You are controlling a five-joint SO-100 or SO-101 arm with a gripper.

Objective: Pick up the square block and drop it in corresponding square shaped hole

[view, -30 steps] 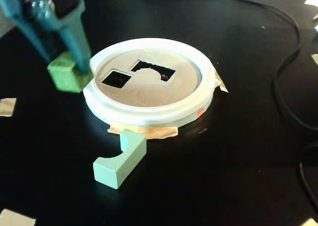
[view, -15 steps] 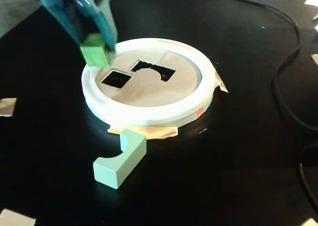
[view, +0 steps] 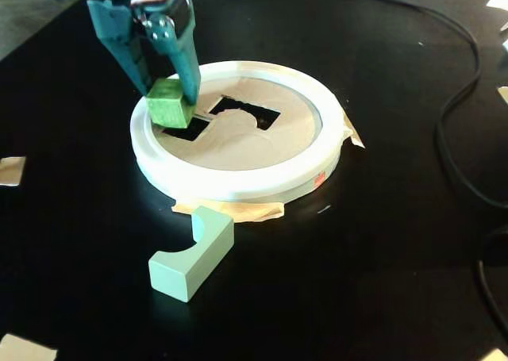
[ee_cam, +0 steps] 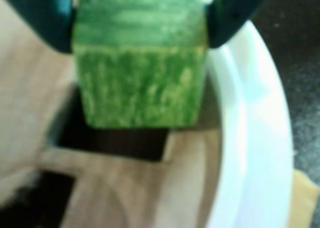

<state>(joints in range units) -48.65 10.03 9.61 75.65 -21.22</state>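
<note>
My gripper (view: 170, 99) is shut on a green square block (view: 170, 104), with one dark teal finger pressed on each side of it. The wrist view shows the block (ee_cam: 140, 72) filling the top centre between the fingers (ee_cam: 45, 17). I hold it just above the left part of a round white-rimmed sorter (view: 238, 188) with a brown cardboard top. A dark square hole (view: 190, 129) lies right under the block, partly hidden by it. In the wrist view that hole (ee_cam: 115, 140) shows below the block. A second dark cut-out (view: 246, 111) lies to the right.
A pale green block with a curved notch (view: 193, 252) lies on the black table in front of the sorter. A black cable (view: 452, 115) runs along the right side. Tape scraps (view: 11, 170) lie at the table's left edge. The sorter's white rim (ee_cam: 255, 138) is close on the left.
</note>
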